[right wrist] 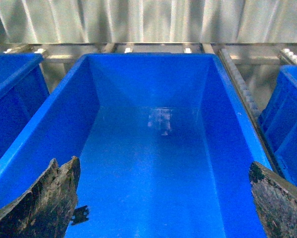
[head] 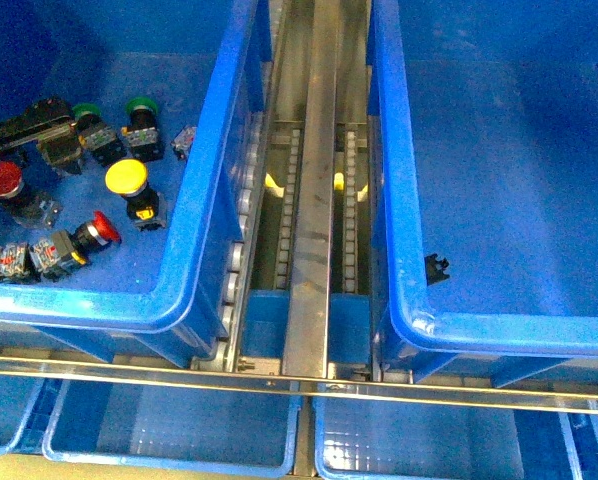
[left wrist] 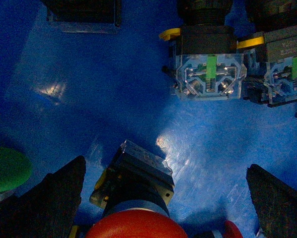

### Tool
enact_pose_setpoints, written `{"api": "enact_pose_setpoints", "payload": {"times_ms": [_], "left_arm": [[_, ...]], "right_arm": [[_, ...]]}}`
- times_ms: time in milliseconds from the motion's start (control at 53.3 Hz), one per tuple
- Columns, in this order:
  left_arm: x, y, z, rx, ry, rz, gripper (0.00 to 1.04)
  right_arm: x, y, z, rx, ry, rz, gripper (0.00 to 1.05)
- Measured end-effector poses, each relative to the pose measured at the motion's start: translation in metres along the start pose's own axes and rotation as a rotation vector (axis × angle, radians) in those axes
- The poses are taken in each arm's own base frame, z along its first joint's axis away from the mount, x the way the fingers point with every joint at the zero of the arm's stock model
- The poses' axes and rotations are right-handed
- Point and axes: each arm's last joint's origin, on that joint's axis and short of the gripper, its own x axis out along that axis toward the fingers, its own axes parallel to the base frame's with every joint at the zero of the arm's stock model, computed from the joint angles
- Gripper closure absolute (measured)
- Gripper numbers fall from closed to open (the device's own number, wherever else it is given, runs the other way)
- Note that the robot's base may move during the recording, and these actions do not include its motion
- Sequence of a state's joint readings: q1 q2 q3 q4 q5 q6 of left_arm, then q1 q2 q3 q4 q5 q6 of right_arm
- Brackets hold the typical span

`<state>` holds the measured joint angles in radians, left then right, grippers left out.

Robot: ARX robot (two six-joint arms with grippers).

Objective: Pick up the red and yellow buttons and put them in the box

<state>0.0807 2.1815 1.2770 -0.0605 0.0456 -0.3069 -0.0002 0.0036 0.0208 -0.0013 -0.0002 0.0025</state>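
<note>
The left gripper (left wrist: 163, 198) stands wide open, a red button (left wrist: 136, 227) lying between its fingers (left wrist: 54, 198) in the left bin (head: 204, 200). The right gripper (right wrist: 161, 198), wide too, hangs over the box (right wrist: 148, 82); the front view alone shows the yellow button (head: 126, 178).

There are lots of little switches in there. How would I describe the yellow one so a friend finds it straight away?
Look in the big blue bin on the left, the one with switches scattered on its floor. Toward the right of that cluster lies the yellow button, the only yellow dome there; its neighbours include a green button and a red button.
</note>
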Motion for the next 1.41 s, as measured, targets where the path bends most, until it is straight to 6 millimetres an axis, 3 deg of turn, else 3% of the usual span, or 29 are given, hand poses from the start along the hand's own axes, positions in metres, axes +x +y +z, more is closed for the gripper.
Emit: {"api": "enact_pose_setpoints", "payload": {"times_ms": [207,601,864,1070,1258,1408], "left_arm": [[0.004,0.000,0.001,0.000,0.008,0.003,0.11],[0.006,-0.001,0.000,-0.009,0.017,0.008,0.73],[-0.003,-0.004,0.001,-0.035,0.005,-0.007,0.74],[-0.033,-0.013,0.012,-0.095,-0.044,-0.062,0.74],[-0.091,-0.030,0.017,-0.241,-0.078,-0.226,0.74],[-0.126,-0.042,0.020,-0.297,-0.119,-0.305,0.74]], "right_arm": [[0.000,0.000,0.000,0.000,0.000,0.000,0.06],[0.000,0.000,0.000,0.000,0.000,0.000,0.06],[0.000,0.000,0.000,0.000,0.000,0.000,0.06],[0.000,0.000,0.000,0.000,0.000,0.000,0.06],[0.000,0.000,0.000,0.000,0.000,0.000,0.06],[0.000,0.000,0.000,0.000,0.000,0.000,0.06]]}}
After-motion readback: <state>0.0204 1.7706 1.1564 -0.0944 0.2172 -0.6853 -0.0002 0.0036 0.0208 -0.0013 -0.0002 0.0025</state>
